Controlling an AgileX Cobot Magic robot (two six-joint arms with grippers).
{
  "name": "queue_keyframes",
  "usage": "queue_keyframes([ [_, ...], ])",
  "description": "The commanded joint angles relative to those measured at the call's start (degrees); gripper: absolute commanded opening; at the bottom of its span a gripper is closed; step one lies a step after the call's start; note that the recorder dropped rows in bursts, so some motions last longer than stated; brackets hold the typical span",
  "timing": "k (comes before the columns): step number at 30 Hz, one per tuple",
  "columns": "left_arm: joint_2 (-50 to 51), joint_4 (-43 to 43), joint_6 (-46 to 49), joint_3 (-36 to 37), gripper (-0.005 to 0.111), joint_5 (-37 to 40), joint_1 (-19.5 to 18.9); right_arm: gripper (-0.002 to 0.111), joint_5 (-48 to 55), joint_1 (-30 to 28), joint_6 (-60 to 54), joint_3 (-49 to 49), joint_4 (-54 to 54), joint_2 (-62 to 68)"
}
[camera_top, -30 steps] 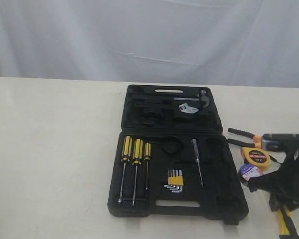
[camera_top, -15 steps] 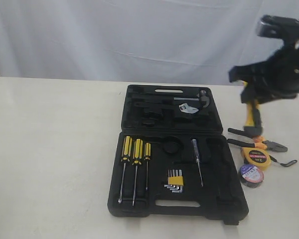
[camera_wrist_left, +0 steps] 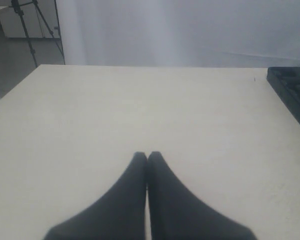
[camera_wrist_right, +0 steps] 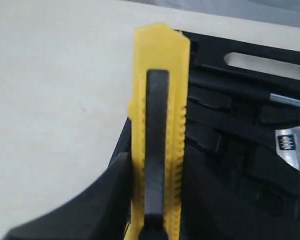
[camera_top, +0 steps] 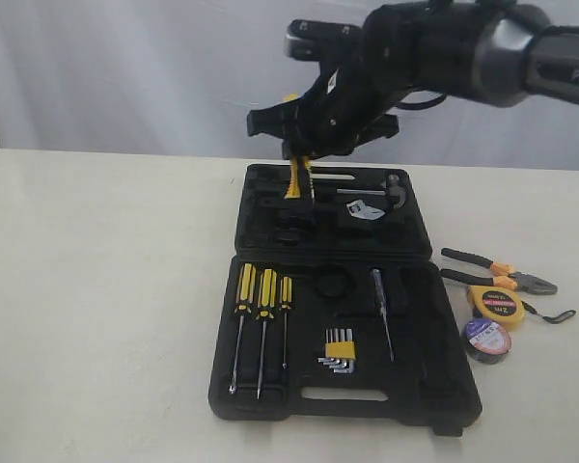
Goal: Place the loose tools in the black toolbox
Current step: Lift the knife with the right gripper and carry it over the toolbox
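My right gripper [camera_top: 299, 154] is shut on the yellow-black utility knife [camera_top: 296, 179] [camera_wrist_right: 157, 135], which hangs above the far lid half of the open black toolbox [camera_top: 420, 381] [camera_wrist_right: 240, 125]. The pliers [camera_top: 497, 272], the yellow tape measure [camera_top: 495, 304] and the black tape roll [camera_top: 486, 340] lie on the table right of the toolbox. My left gripper [camera_wrist_left: 147, 156] is shut on nothing, well above bare table, with a corner of the toolbox [camera_wrist_left: 292, 92] at the side of its view.
Three yellow-black screwdrivers [camera_top: 261, 323], a yellow hex key set [camera_top: 339, 349] and a thin dark screwdriver [camera_top: 382, 313] lie in the near half of the toolbox. A hammer [camera_top: 372, 196] and a wrench [camera_wrist_right: 290, 147] sit in the lid. A white curtain hangs behind the table.
The right arm lifted the utility knife from the table's near right corner, swung it up and leftward, and now holds it over the toolbox lid. Other tools stayed put.
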State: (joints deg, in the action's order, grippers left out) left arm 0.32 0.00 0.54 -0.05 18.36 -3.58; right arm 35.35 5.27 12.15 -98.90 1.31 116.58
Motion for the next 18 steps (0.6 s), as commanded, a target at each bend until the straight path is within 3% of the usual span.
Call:
queue_keyframes([
  [1,-0.32,0.00,-0.12,0.05,0.000,-0.06,0.33,0.000,-0.66,0.58,0.67,-3.07,-1.67,4.38],
  [9,-0.32,0.00,-0.12,0.05,0.000,-0.06,0.33,0.000,1.00,-0.44,-0.10,-3.60,-3.99,3.88],
  [18,-0.32,0.00,-0.12,0.05,0.000,-0.06,0.33,0.000,10.42,-2.66,-3.13,-2.09,-7.87,-0.73],
])
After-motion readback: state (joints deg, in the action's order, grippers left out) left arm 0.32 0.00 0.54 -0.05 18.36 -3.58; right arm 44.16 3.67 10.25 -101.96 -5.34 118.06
